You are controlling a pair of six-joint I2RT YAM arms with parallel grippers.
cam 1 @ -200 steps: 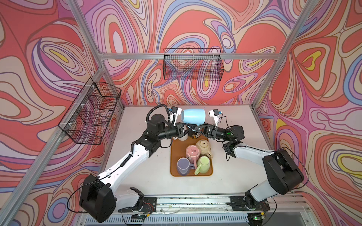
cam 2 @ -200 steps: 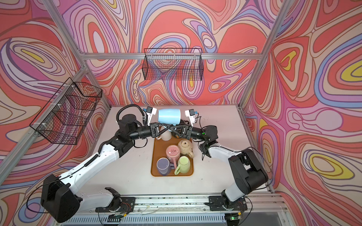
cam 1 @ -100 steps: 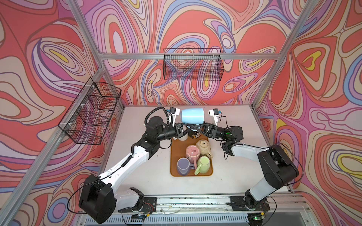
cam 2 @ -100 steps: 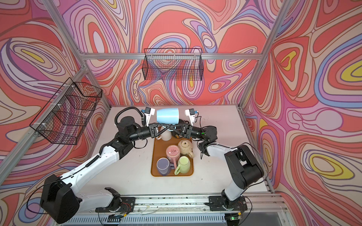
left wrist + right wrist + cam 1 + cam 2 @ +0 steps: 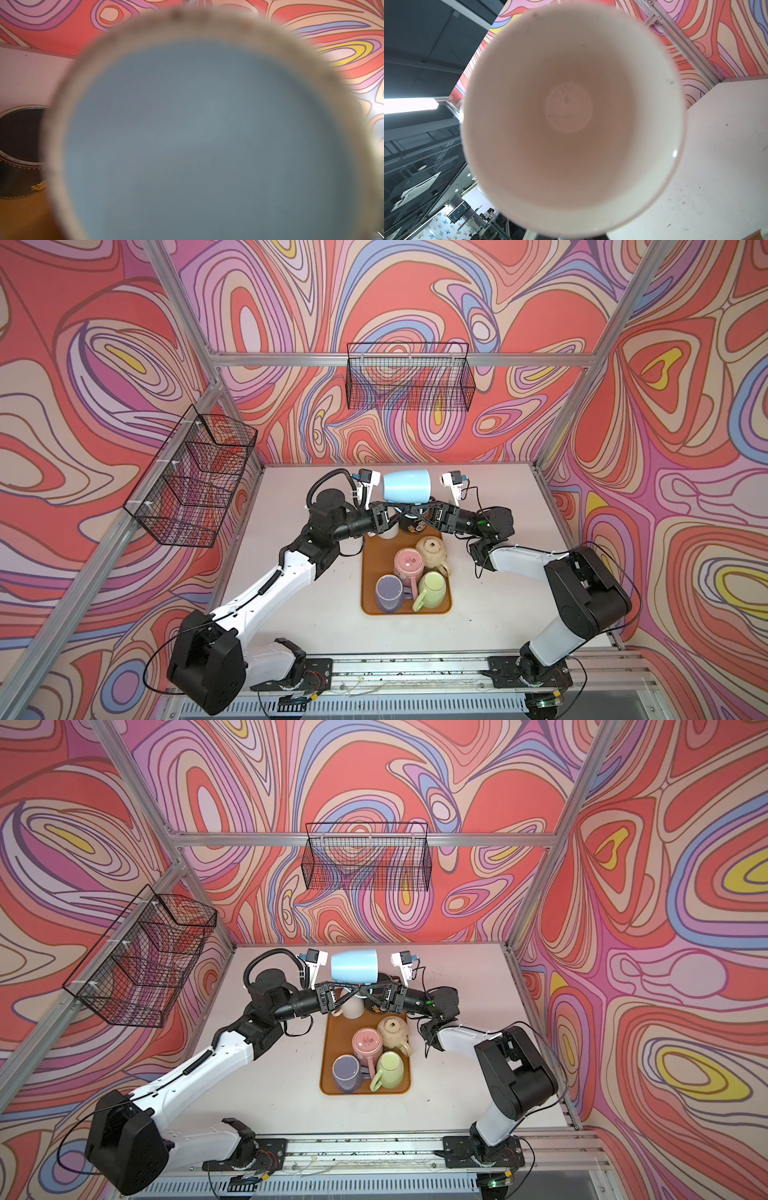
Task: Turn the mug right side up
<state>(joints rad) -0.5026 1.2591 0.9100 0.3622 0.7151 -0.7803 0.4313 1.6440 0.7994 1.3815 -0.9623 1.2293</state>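
Note:
A light blue mug [image 5: 406, 486] [image 5: 354, 966] hangs on its side above the back of the brown tray [image 5: 365, 610], mouth toward the right arm. Its handle points down and is mostly hidden. In both top views my left gripper [image 5: 402, 511] [image 5: 356, 986] and right gripper [image 5: 416, 512] [image 5: 368, 988] meet under the mug, each with its fingertips drawn together at the handle. The left wrist view is filled by the mug's blue base [image 5: 207, 135]. The right wrist view looks straight into the mug's white inside [image 5: 569, 108]. Neither wrist view shows its own fingers.
On the tray are a pink mug [image 5: 409, 564], a beige mug [image 5: 432, 549], a purple mug [image 5: 389, 593] and a green mug [image 5: 432, 587]. A white mug [image 5: 386, 529] and a black mug [image 5: 411, 526] sit under the grippers. Wire baskets [image 5: 409, 377] [image 5: 195, 477] hang on the walls.
The right gripper's jaws have drawn in at the mug's handle. The mug has stayed at about the same spot in the air, and the left arm has hardly moved.

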